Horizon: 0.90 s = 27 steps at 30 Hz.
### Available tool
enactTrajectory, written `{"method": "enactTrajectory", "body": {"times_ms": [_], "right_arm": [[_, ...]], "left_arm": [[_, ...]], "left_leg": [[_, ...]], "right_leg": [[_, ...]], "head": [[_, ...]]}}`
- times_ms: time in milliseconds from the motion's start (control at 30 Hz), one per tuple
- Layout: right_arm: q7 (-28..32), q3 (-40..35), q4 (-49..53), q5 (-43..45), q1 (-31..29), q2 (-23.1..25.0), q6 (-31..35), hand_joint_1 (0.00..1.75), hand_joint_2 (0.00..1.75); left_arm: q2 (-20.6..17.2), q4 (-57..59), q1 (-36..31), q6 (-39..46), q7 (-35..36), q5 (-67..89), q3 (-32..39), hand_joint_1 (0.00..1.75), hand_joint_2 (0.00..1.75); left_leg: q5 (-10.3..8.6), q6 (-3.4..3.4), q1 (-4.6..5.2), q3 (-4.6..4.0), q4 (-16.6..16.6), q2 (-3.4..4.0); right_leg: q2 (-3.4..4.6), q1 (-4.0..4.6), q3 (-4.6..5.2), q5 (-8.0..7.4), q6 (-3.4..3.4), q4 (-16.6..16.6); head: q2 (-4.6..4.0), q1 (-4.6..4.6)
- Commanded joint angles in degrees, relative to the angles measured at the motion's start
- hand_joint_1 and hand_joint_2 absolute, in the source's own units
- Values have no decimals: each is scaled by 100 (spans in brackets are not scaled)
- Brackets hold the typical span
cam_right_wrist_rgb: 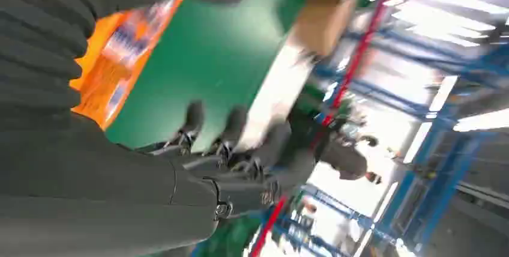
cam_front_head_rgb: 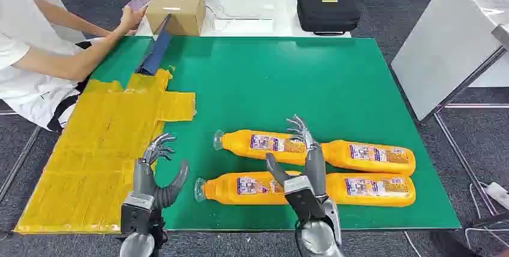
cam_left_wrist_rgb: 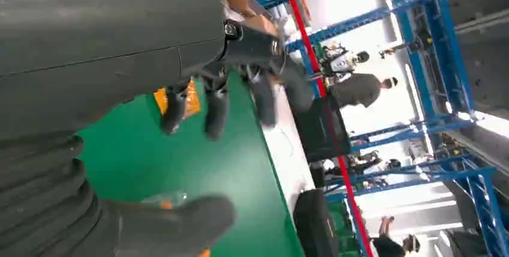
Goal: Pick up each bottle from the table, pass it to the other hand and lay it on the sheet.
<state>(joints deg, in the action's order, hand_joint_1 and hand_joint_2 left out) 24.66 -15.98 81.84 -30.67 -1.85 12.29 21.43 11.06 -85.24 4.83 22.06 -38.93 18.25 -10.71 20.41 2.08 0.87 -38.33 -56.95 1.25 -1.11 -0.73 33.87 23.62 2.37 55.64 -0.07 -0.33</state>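
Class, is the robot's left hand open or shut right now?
Open: the left hand hovers with fingers spread, holding nothing, above the green table.

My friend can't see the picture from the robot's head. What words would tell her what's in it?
Four orange bottles, two near and two far, lie on a green table, with the robot's open right hand over them. Its open left hand is at the edge of a yellow sheet. A person sits at the table's far left.
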Motion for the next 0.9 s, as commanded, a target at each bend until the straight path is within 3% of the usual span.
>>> {"method": "enactTrajectory", "body": {"times_ms": [33,367,600,733,767,900], "right_arm": [[-474,-94,-1131,-847,-657,-430,345,0,175],[-476,-102,-1138,-847,-651,-411,333,0,175],[-2305,-514,-2755,-3667,-1942,-720,393,0,175],[-2554,-791,-3692,-4129,-2671,-615,-30,0,175],[-2552,-836,-3870,-4140,-2783,-589,-136,0,175],[-2533,-1070,-4728,-4228,-3321,-523,-527,0,175]], "left_arm": [[77,237,-76,-95,75,-46,316,0,175],[85,247,-81,-94,76,-46,320,0,175],[134,209,-153,-324,243,33,350,0,175],[162,359,-333,-467,278,51,290,0,175],[157,387,-360,-479,278,59,270,0,175],[159,649,-558,-535,287,66,165,0,175]], "left_leg": [[22,-22,-15,46,0,1],[10,-16,-9,29,-3,-6],[1,-10,-8,18,-1,13],[21,-34,-18,46,-22,16],[-12,-9,-8,11,-6,17],[-33,-2,-5,2,-1,8]], "right_leg": [[22,9,-48,10,-10,-12],[12,5,-32,2,-2,-5],[25,4,-19,-11,1,-7],[53,9,-43,1,-16,10],[32,4,-11,-26,-5,1],[16,3,-5,-35,1,-1]], "head": [[0,-2],[2,0],[0,0],[2,0],[0,-2],[0,-2]]}}
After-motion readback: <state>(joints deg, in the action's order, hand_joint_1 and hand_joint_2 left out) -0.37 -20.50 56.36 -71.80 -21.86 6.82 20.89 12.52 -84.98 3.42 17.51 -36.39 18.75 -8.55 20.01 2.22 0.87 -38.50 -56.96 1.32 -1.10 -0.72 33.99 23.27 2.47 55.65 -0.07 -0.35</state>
